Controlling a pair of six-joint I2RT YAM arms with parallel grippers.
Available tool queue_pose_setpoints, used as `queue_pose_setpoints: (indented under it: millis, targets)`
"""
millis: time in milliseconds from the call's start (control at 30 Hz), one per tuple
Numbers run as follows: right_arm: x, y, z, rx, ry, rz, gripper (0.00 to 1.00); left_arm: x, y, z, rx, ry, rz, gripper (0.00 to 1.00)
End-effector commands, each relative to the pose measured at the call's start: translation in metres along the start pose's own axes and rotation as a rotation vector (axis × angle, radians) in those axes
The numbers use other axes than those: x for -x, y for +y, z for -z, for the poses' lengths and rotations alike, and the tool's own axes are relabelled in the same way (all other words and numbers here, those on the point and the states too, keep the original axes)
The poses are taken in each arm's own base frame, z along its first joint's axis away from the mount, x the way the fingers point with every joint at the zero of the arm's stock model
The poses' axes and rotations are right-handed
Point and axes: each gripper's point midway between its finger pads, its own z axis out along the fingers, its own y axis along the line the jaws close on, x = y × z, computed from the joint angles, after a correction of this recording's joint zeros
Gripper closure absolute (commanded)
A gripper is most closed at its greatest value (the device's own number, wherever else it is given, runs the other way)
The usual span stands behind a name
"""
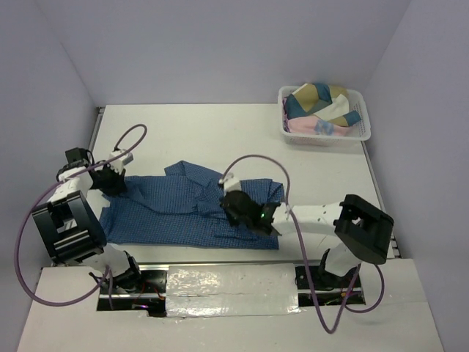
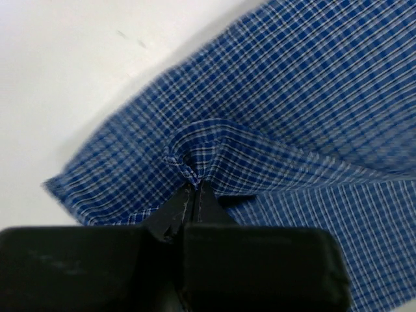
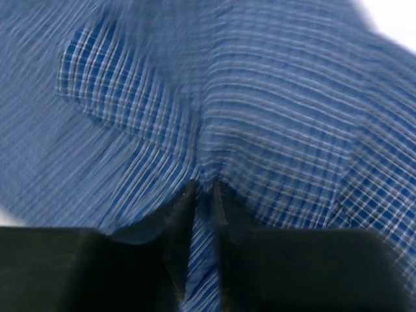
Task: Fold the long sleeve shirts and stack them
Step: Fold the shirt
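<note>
One of the long sleeve shirts (image 1: 183,209), blue with a fine check, lies spread across the near part of the table. My left gripper (image 1: 113,183) is at the shirt's left end. In the left wrist view that gripper (image 2: 194,182) is shut on a small pinch of the checked cloth (image 2: 312,97), which puckers at its tips. My right gripper (image 1: 233,209) is low over the middle of the shirt. In the right wrist view this gripper (image 3: 205,185) has its jaws a narrow gap apart, with a ridge of the cloth (image 3: 273,97) running between them.
A white basket (image 1: 364,133) at the far right corner holds a heap of other garments (image 1: 319,103). The white table (image 1: 220,132) is walled at the back and both sides. A purple cable arcs over each arm.
</note>
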Motion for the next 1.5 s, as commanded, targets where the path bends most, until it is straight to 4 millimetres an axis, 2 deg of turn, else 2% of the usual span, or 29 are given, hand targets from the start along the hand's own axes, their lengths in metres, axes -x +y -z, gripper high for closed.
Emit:
queue_pose_setpoints:
  millis: [0, 33, 100, 167, 267, 300, 367, 400, 433, 500, 533, 567, 600, 667, 700, 733, 767, 833, 867, 1067, 1200, 1333, 1467]
  targets:
    - [-0.001, 0.049, 0.024, 0.106, -0.108, 0.098, 0.72, -0.011, -0.024, 0.006, -0.058, -0.007, -0.101, 1.00]
    - [-0.007, 0.055, 0.028, 0.113, -0.101, 0.127, 0.68, -0.013, -0.027, 0.006, -0.062, -0.006, -0.107, 1.00]
    - [-0.015, 0.057, 0.037, 0.110, -0.095, 0.160, 0.53, -0.018, -0.031, 0.006, -0.067, -0.004, -0.112, 1.00]
    - [-0.012, 0.057, 0.046, 0.131, -0.106, 0.140, 0.40, -0.021, -0.032, 0.005, -0.068, 0.001, -0.106, 1.00]
    - [0.017, 0.058, 0.069, 0.224, -0.197, 0.107, 0.30, -0.024, -0.032, 0.002, -0.081, 0.006, -0.091, 1.00]
    - [0.038, 0.062, 0.082, 0.289, -0.255, 0.078, 0.29, -0.024, -0.032, 0.002, -0.085, 0.007, -0.085, 1.00]
    - [0.058, 0.062, 0.088, 0.404, -0.267, 0.045, 0.28, -0.026, -0.031, -0.002, -0.093, 0.009, -0.074, 1.00]
    - [0.075, 0.062, 0.093, 0.437, -0.299, 0.019, 0.28, -0.027, -0.030, -0.002, -0.094, 0.011, -0.067, 1.00]
    - [0.082, 0.058, 0.092, 0.444, -0.303, -0.001, 0.29, -0.029, -0.030, -0.004, -0.099, 0.013, -0.060, 1.00]
    - [0.098, 0.032, 0.073, 0.367, -0.278, -0.063, 0.34, -0.028, -0.029, -0.004, -0.103, 0.008, -0.057, 1.00]
    - [0.101, 0.021, 0.062, 0.319, -0.255, -0.084, 0.43, -0.030, -0.029, -0.005, -0.104, 0.010, -0.049, 1.00]
    - [0.108, 0.003, 0.050, 0.267, -0.238, -0.130, 0.45, -0.030, -0.028, -0.006, -0.103, 0.010, -0.045, 1.00]
    - [0.109, -0.002, 0.031, 0.240, -0.180, -0.150, 0.47, -0.030, -0.027, -0.006, -0.102, 0.010, -0.041, 1.00]
    - [0.114, -0.007, 0.010, 0.255, -0.135, -0.195, 0.46, -0.031, -0.027, -0.007, -0.109, 0.011, -0.033, 1.00]
    - [0.119, -0.005, -0.009, 0.302, -0.097, -0.237, 0.42, -0.031, -0.026, -0.007, -0.109, 0.010, -0.027, 1.00]
    - [0.121, -0.003, -0.019, 0.325, -0.076, -0.252, 0.36, -0.031, -0.025, -0.007, -0.106, 0.008, -0.020, 1.00]
    - [0.127, 0.004, -0.039, 0.353, -0.042, -0.253, 0.34, -0.031, -0.025, -0.007, -0.105, 0.009, -0.017, 1.00]
    - [0.133, 0.008, -0.060, 0.342, -0.009, -0.239, 0.28, -0.031, -0.024, -0.008, -0.105, 0.008, -0.015, 1.00]
    - [0.140, 0.015, -0.081, 0.343, 0.016, -0.230, 0.27, -0.032, -0.024, -0.008, -0.105, 0.010, -0.009, 1.00]
    - [0.170, 0.046, -0.137, 0.284, 0.004, -0.160, 0.24, -0.035, -0.023, -0.011, -0.109, 0.014, 0.018, 1.00]
    - [0.179, 0.053, -0.164, 0.234, -0.009, -0.150, 0.20, -0.036, -0.025, -0.014, -0.124, 0.014, 0.032, 1.00]
    - [0.154, 0.062, -0.195, 0.200, 0.097, -0.147, 0.20, -0.037, -0.023, -0.014, -0.120, 0.015, 0.034, 1.00]
    - [0.131, 0.069, -0.204, 0.191, 0.154, -0.130, 0.20, -0.035, -0.021, -0.013, -0.116, 0.006, 0.035, 1.00]
